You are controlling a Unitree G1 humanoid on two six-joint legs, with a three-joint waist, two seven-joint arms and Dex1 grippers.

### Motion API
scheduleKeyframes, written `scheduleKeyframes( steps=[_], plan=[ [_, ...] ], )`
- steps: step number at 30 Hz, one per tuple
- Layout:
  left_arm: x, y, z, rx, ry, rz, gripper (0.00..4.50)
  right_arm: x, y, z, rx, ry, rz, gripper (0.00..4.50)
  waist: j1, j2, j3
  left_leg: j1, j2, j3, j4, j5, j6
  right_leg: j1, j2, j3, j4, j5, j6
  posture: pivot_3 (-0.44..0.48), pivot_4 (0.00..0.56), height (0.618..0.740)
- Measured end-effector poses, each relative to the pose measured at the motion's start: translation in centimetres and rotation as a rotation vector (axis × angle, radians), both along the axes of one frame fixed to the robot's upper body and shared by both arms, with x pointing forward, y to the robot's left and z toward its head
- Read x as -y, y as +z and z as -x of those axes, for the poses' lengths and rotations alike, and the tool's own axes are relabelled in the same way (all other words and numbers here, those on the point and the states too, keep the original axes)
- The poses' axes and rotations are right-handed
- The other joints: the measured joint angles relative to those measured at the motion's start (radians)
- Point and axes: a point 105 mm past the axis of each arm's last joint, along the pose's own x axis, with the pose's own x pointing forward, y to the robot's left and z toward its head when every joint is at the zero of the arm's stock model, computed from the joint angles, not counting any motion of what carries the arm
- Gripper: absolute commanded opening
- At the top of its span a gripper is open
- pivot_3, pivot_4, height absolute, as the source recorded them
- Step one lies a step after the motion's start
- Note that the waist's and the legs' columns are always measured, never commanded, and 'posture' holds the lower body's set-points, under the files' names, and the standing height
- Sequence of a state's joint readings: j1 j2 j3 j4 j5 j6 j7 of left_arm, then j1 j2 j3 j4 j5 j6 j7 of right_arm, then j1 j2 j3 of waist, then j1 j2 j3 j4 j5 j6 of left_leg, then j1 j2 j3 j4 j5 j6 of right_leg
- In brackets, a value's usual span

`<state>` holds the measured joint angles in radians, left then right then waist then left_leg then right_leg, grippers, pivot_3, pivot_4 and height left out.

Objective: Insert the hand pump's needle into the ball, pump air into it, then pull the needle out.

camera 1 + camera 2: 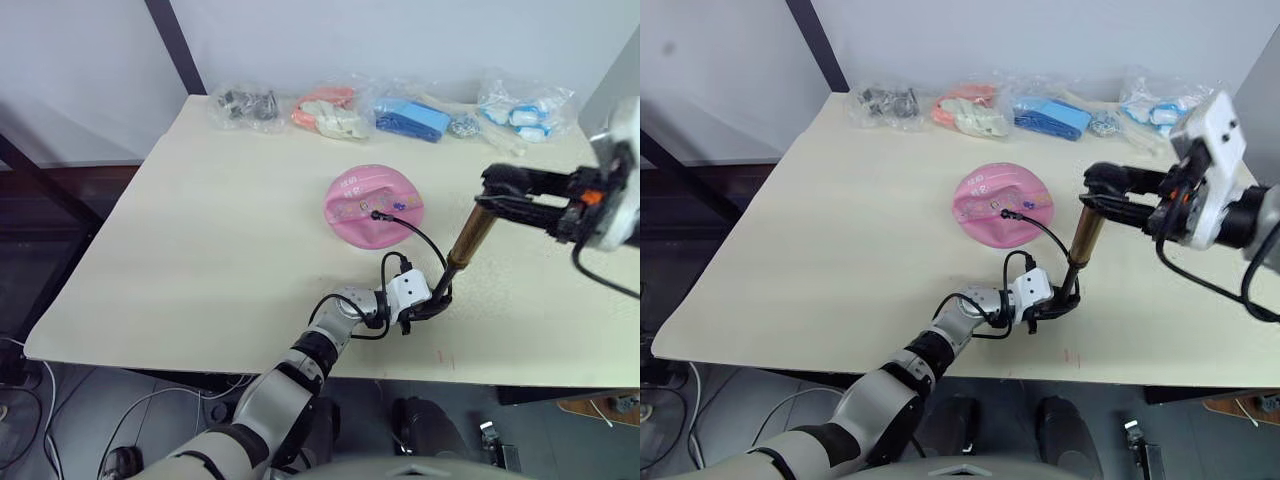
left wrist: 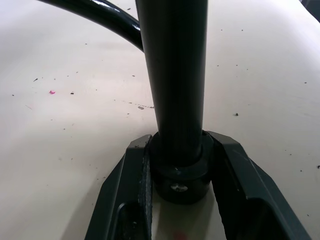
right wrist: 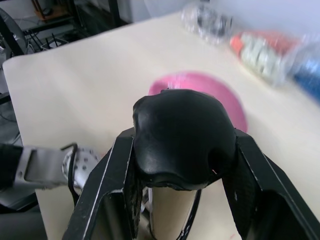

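Note:
The pink ball [image 1: 373, 204] lies limp and flattened near the middle of the table. A thin black hose [image 1: 425, 238] arcs from the ball's valve, where the needle [image 1: 378, 213] sits, down to the pump's base. The bronze-gold hand pump [image 1: 470, 237] stands tilted near the table's front. My left gripper [image 1: 432, 300] is shut on the pump's black bottom end [image 2: 181, 167], pinning it to the table. At the pump's top, my right gripper [image 1: 497, 191] is shut on the black T-handle [image 3: 182, 137].
Several clear plastic bags of small items [image 1: 385, 113] line the table's [image 1: 200, 250] far edge. A dark metal frame post [image 1: 180, 45] rises behind the table's far left corner. The table's front edge runs just below my left gripper.

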<state>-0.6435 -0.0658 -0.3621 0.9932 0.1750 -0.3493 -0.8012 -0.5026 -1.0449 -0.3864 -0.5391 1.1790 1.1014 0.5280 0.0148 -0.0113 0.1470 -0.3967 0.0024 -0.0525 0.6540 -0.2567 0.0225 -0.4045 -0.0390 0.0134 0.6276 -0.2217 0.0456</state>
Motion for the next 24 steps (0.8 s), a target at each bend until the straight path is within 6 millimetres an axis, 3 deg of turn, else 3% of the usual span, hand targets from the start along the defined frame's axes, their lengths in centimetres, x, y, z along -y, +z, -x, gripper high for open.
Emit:
scheduleKeyframes(
  steps=[7, 9, 13, 14, 19, 21, 22, 24],
  plan=[
    [0.0, 0.0, 0.0, -0.002, 0.000, -0.001, 1.13, 0.0, -0.2, 0.0, -0.017, -0.022, -0.038, 1.65, 0.000, -0.001, 0.000, -0.001, 0.000, 0.001, 0.000, 0.000, 0.000, -0.001, 0.000, 0.001, 0.000, 0.000, 0.000, 0.000, 0.150, 0.740],
    [-0.3, -0.2, 0.0, -0.005, 0.003, -0.006, 1.13, 0.0, -1.4, -0.3, -0.016, -0.037, -0.098, 1.65, 0.000, -0.005, -0.002, 0.001, 0.001, 0.001, 0.000, 0.000, 0.000, 0.000, 0.001, 0.001, 0.000, 0.000, 0.000, 0.000, 0.150, 0.740],
    [-0.6, -0.4, -0.2, -0.009, 0.013, -0.017, 1.13, -0.5, -6.0, -1.3, -0.056, -0.078, -0.158, 1.65, -0.005, -0.008, -0.005, 0.005, 0.002, 0.002, 0.000, 0.000, 0.000, 0.002, 0.003, 0.002, 0.002, 0.000, 0.000, 0.000, 0.150, 0.740],
    [-0.7, -0.4, -0.2, -0.009, 0.014, -0.018, 1.13, -0.5, -6.1, -1.3, -0.057, -0.079, -0.158, 1.65, -0.005, -0.008, -0.005, 0.005, 0.002, 0.003, 0.000, 0.000, 0.000, 0.002, 0.003, 0.002, 0.002, 0.000, 0.000, 0.000, 0.150, 0.740],
    [-1.3, -0.6, -0.4, -0.016, 0.033, -0.029, 1.13, -2.0, -10.6, -2.1, -0.088, -0.066, -0.176, 1.60, -0.014, -0.012, -0.009, 0.016, 0.005, 0.003, -0.001, 0.000, 0.000, 0.011, 0.006, 0.002, 0.004, -0.006, -0.001, 0.000, 0.150, 0.740],
    [-1.4, -0.6, -0.4, -0.014, 0.036, -0.028, 1.13, -2.6, -11.8, -2.2, -0.101, -0.057, -0.169, 1.49, -0.018, -0.012, -0.011, 0.017, 0.005, 0.003, -0.001, 0.000, 0.000, 0.011, 0.006, 0.003, 0.004, -0.006, -0.001, 0.000, 0.150, 0.740],
    [-1.3, -0.6, -0.3, -0.014, 0.034, -0.026, 1.13, -2.4, -14.7, -2.7, -0.162, -0.095, -0.135, 1.10, -0.020, -0.014, -0.012, 0.016, 0.005, 0.002, -0.001, 0.000, 0.000, 0.010, 0.006, 0.002, 0.005, -0.005, -0.001, 0.000, 0.150, 0.740],
    [-1.4, -0.6, -0.3, -0.016, 0.036, -0.026, 1.13, -2.5, -15.6, -2.8, -0.169, -0.097, -0.126, 1.05, -0.020, -0.011, -0.012, 0.016, 0.004, 0.002, -0.001, 0.000, 0.000, 0.010, 0.005, 0.003, 0.005, -0.005, 0.000, 0.000, 0.150, 0.740]
  ],
)
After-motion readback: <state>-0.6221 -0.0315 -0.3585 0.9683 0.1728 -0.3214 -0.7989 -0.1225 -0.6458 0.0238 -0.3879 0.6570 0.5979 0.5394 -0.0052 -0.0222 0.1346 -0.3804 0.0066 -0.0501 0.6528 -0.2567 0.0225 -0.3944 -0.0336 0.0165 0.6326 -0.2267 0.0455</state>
